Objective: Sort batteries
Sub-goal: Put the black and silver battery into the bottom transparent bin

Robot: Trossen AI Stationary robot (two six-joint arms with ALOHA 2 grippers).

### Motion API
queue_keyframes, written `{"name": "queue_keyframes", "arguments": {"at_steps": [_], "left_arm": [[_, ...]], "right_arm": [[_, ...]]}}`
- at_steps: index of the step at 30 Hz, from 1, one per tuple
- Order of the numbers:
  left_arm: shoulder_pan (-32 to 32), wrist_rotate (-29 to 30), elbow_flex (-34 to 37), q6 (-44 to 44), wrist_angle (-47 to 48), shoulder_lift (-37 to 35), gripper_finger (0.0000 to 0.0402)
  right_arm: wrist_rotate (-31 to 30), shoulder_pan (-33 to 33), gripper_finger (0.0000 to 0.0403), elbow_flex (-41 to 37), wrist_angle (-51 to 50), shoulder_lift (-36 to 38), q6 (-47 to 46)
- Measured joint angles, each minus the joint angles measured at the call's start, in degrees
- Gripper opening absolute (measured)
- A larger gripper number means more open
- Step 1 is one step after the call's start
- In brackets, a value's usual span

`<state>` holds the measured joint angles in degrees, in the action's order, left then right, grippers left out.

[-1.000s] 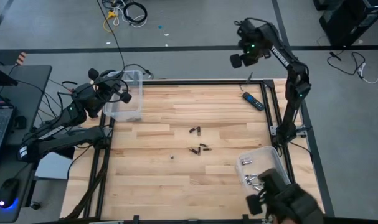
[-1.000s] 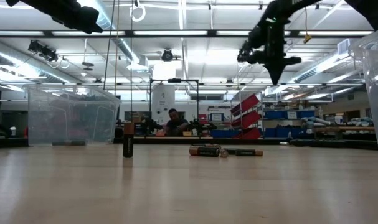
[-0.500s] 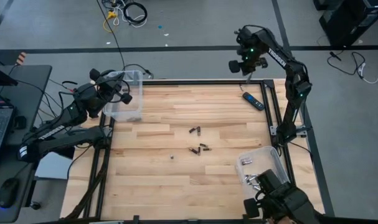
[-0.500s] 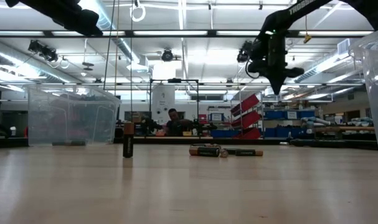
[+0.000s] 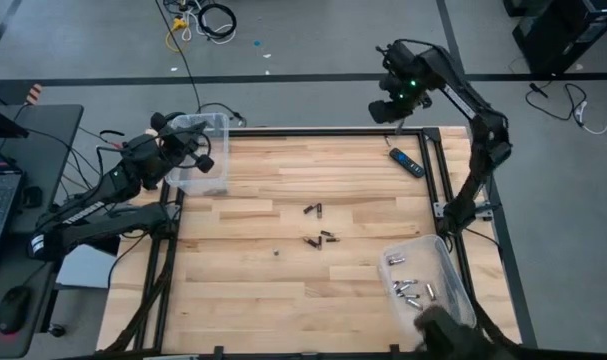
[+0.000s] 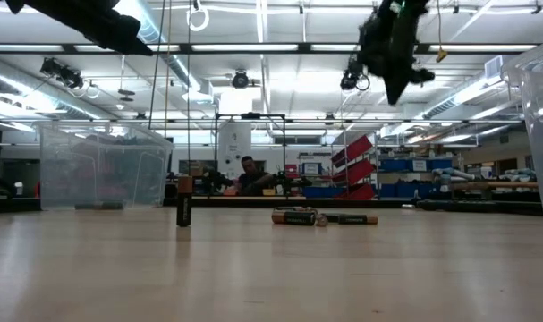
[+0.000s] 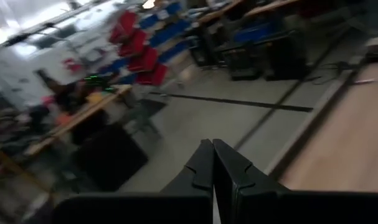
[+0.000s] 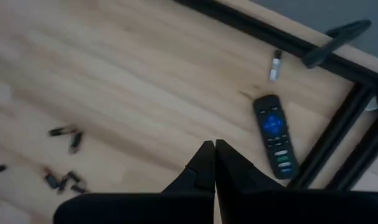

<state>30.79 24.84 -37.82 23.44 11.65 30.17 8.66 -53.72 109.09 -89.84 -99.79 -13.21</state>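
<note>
Dark batteries (image 5: 319,225) loose mid-table; both end effectors raised.

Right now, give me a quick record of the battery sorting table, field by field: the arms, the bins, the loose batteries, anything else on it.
left gripper: shut, empty, raised at the far left corner over one clear bin
right gripper: shut, empty, raised beyond the far edge, near the right corner
left clear bin: far left corner, contents hard to tell
right clear bin: near right corner, several silvery batteries inside
loose batteries: small scatter at the table's middle, dark
standing battery: upright, apart from the lying ones
remote: far right, by the frame
</note>
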Motion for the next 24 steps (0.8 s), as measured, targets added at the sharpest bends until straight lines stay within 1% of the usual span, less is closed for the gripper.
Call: {"name": "queue_keyframes", "arguments": {"at_steps": [1,5,9,11,13,16,17,20,24], "left_arm": [[0.0,-1.3,0.0,-0.8,0.3,0.2,0.0000],[0.0,-6.6,0.0,-2.1,0.3,1.1,0.0000],[0.0,-14.1,0.0,-1.1,-1.7,3.3,0.0000],[0.0,-16.7,0.0,-1.1,-4.0,4.7,0.0000],[0.0,-17.5,0.0,-1.1,-5.8,6.0,0.0000],[0.0,-17.5,0.0,-1.0,-8.5,8.0,0.0000],[0.0,-17.5,0.0,-1.1,-9.4,8.5,0.0000],[0.0,-17.5,0.0,-1.1,-12.0,9.8,0.0000],[0.0,-17.5,0.0,-1.2,-15.4,11.1,0.0000]], "right_arm": [[-0.5,1.6,0.0000,-0.6,0.0,1.9,-0.9],[-6.0,9.2,0.0000,-5.5,-0.1,9.5,-8.1],[-6.1,17.4,0.0000,-14.8,-0.1,17.1,-15.0],[-5.5,21.4,0.0000,-20.5,-0.2,21.1,-14.4],[-4.1,25.7,0.0000,-26.1,-0.2,25.2,-13.3],[-3.7,30.5,0.0000,-32.4,0.6,31.3,-19.2],[-2.7,31.8,0.0000,-34.1,1.0,33.2,-20.8],[0.6,36.8,0.0000,-37.3,4.5,38.3,-26.9],[1.8,44.6,0.0000,-38.0,11.1,43.8,-34.9]]}}
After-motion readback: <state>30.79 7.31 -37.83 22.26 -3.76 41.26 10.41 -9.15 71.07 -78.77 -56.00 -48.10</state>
